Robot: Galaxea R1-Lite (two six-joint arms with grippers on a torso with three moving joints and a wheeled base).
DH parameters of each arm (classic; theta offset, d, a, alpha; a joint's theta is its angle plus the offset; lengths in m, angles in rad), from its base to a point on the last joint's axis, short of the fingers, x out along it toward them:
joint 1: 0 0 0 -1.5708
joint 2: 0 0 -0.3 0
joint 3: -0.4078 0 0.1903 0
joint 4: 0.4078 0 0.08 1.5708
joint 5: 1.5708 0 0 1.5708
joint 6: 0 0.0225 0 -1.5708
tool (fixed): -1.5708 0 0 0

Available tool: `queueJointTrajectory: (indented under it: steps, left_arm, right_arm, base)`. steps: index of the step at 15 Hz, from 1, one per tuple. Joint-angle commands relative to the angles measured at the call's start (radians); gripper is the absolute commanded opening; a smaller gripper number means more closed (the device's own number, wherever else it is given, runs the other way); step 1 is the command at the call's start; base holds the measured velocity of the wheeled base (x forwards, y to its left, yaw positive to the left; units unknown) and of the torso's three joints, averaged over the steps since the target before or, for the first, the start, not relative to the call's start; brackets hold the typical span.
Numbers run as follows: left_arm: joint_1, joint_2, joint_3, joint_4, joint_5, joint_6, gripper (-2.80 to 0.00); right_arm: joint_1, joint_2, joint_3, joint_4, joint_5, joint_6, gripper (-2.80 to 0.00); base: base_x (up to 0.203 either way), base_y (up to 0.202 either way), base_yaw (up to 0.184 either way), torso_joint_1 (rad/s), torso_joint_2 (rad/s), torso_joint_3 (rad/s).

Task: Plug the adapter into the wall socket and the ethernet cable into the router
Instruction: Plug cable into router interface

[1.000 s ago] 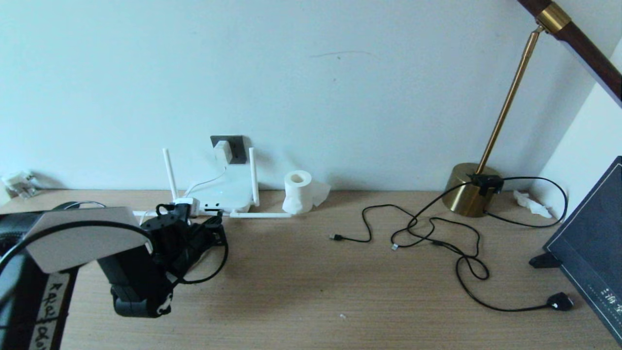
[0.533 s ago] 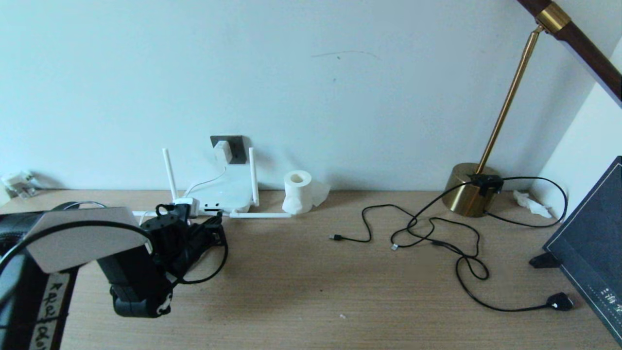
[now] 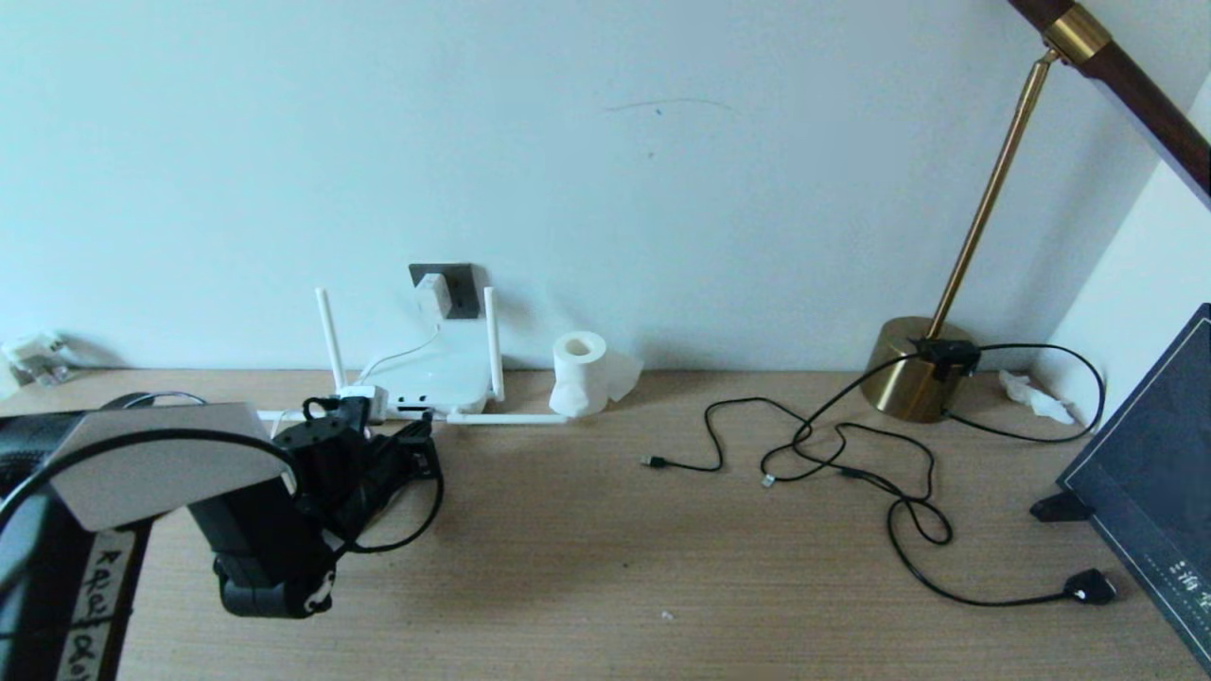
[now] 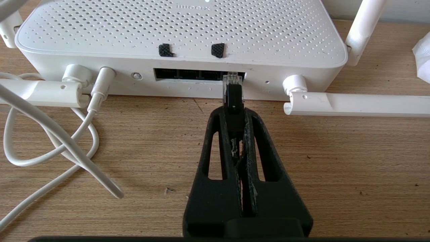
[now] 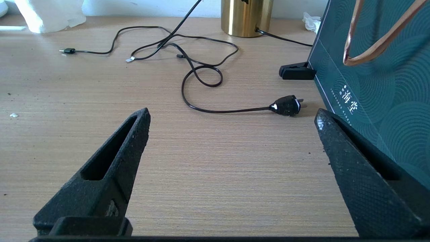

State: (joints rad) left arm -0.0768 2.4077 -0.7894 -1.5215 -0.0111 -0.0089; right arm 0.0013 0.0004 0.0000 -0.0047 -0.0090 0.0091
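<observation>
The white adapter [image 3: 432,293] sits on the dark grey wall socket [image 3: 461,284], and its thin white cord runs down to the router [image 3: 437,376]. My left gripper [image 4: 234,112] is low over the desk just in front of the router [image 4: 181,33], shut on the black plug of the ethernet cable [image 4: 233,97]. The plug's clear tip is at the mouth of the rightmost dark port; how deep it sits I cannot tell. In the head view the cable [image 3: 430,511] loops beside the left gripper [image 3: 416,443]. My right gripper [image 5: 232,116] hangs open over bare desk, holding nothing.
A toilet-paper roll [image 3: 579,374] stands right of the router. Thin black cords [image 3: 804,445] and a lamp cord with a bulky plug [image 3: 1090,586] sprawl before the brass lamp base [image 3: 913,371]. A dark green box [image 3: 1154,473] leans at the far right. Two antennas [image 4: 356,104] lie flat.
</observation>
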Motion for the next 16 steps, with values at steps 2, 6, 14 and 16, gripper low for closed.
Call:
queueJointTrajectory:
  steps: [2,6,14,16]
  left_arm:
    - [0.000,-0.005,-0.002,-0.009,0.000,0.000,-2.80]
    - [0.000,-0.012,0.010,-0.009,0.000,0.000,-2.80]
    - [0.000,-0.048,0.093,-0.009,-0.001,-0.002,-2.80]
    - [0.000,-0.059,0.105,-0.009,0.000,-0.003,-2.80]
  right_arm:
    - [0.000,0.001,0.001,-0.001,0.000,0.000,0.00]
    - [0.000,0.001,0.000,0.000,0.000,0.000,0.00]
    - [0.000,0.001,0.001,0.000,0.000,0.000,0.00]
    - [0.000,0.001,0.001,0.000,0.000,0.000,0.00]
  base:
    - [0.000,0.000,0.000,0.000,0.00,0.000]
    - [0.000,0.000,0.000,0.000,0.00,0.000]
    - [0.000,0.000,0.000,0.000,0.00,0.000]
    - [0.000,0.000,0.000,0.000,0.00,0.000]
